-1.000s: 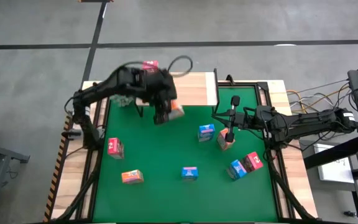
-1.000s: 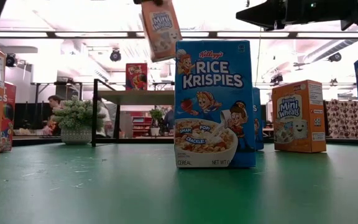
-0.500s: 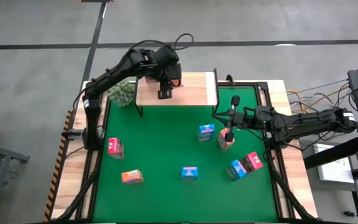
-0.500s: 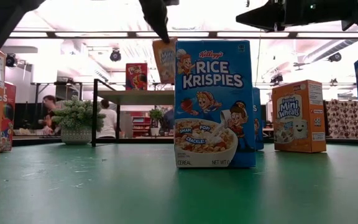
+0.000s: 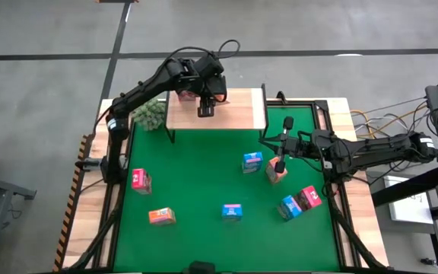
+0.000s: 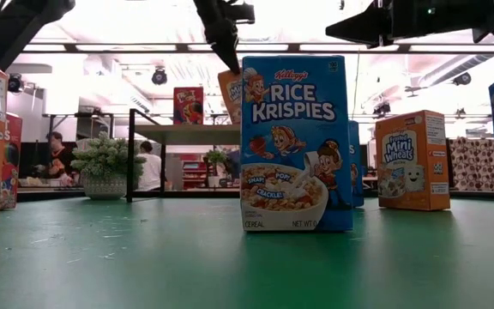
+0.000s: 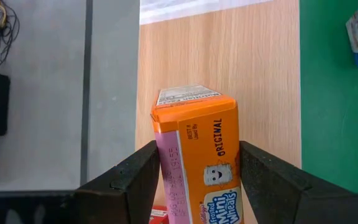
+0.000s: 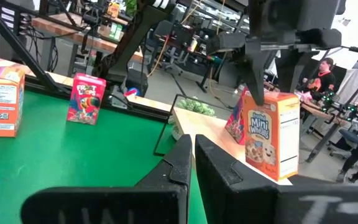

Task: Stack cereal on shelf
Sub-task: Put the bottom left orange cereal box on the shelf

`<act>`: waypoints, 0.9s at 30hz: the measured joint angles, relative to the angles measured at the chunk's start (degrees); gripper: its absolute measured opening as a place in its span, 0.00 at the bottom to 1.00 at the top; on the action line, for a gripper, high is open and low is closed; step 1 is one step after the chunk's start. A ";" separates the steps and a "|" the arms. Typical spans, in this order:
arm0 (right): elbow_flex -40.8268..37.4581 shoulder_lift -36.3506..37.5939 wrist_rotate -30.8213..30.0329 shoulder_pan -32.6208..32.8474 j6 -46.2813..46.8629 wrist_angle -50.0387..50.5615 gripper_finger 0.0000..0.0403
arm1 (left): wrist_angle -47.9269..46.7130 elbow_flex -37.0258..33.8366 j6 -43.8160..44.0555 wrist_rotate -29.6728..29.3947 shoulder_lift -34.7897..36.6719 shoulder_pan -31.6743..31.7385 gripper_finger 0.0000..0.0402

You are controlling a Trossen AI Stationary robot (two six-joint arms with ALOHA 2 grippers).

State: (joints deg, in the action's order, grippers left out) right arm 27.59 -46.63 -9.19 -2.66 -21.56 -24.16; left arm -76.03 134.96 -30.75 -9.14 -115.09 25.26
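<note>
High view counts six cereal boxes on the green mat (image 5: pixel 204 183): two pink-red (image 5: pixel 140 180), one orange (image 5: pixel 161 217), three blue (image 5: pixel 252 161). A seventh, orange box (image 5: pixel 274 173) lies under the right gripper (image 5: pixel 280 167), at two o'clock from the mat's centre; its fingers are pressed together. On the shelf (image 5: pixel 238 113) at twelve o'clock, the left gripper (image 5: pixel 204 107) pinches an orange Mini-Wheats box (image 7: pixel 197 158) upright over the board, beside a pink-red box (image 8: pixel 236 122). A green plant (image 5: pixel 149 114) sits at the shelf's nine o'clock. From the low view, a Rice Krispies box (image 6: pixel 296 142) blocks most of the shelf.
</note>
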 joint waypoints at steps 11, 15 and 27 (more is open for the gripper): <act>0.00 0.00 0.02 0.00 0.13 0.00 0.03 | -0.27 -0.09 1.21 0.69 -1.58 0.09 0.49; 0.00 0.00 0.04 0.00 0.07 0.20 0.03 | -0.19 -0.07 1.04 0.69 -1.68 0.09 0.54; 0.00 0.00 0.07 0.00 0.05 0.20 0.03 | 0.39 -0.01 0.22 -1.27 -1.50 0.09 0.65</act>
State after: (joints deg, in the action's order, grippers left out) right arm 27.59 -46.63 -9.13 -2.66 -21.51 -23.97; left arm -75.64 134.96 -30.53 -10.42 -116.59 25.34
